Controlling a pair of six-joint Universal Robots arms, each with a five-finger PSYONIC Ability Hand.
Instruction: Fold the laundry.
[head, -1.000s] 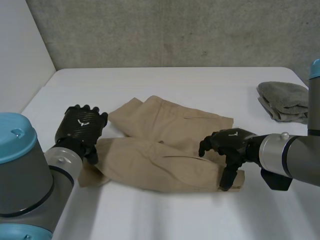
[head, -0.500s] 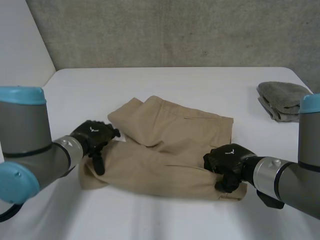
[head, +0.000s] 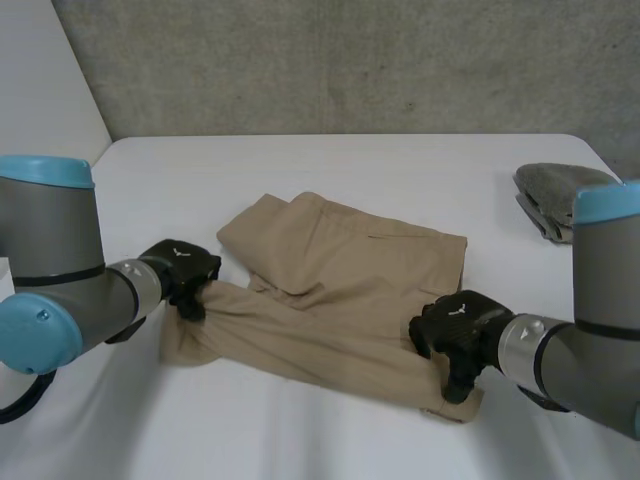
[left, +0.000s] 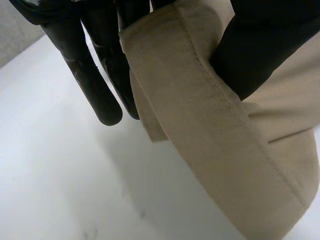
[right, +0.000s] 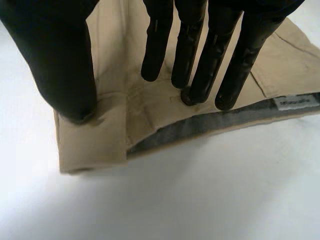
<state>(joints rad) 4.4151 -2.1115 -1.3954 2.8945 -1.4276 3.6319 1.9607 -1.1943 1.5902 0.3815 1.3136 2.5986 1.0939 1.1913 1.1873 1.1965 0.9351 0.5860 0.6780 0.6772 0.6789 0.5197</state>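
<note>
Both hands meet the tan trousers (head: 340, 270); left hand (head: 183, 270) pinches the leg hem (left: 170, 65); right hand (head: 455, 322), fingers straight, pins the waistband (right: 200, 129); carry the hem over evenly.

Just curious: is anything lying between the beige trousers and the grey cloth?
Nothing: the head view shows bare table between the beige trousers and the grey cloth.

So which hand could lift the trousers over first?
Probably the left. The left hand pinches the tan trousers at a leg hem, ready to lift; the right hand just presses straight fingers on the waistband.
</note>
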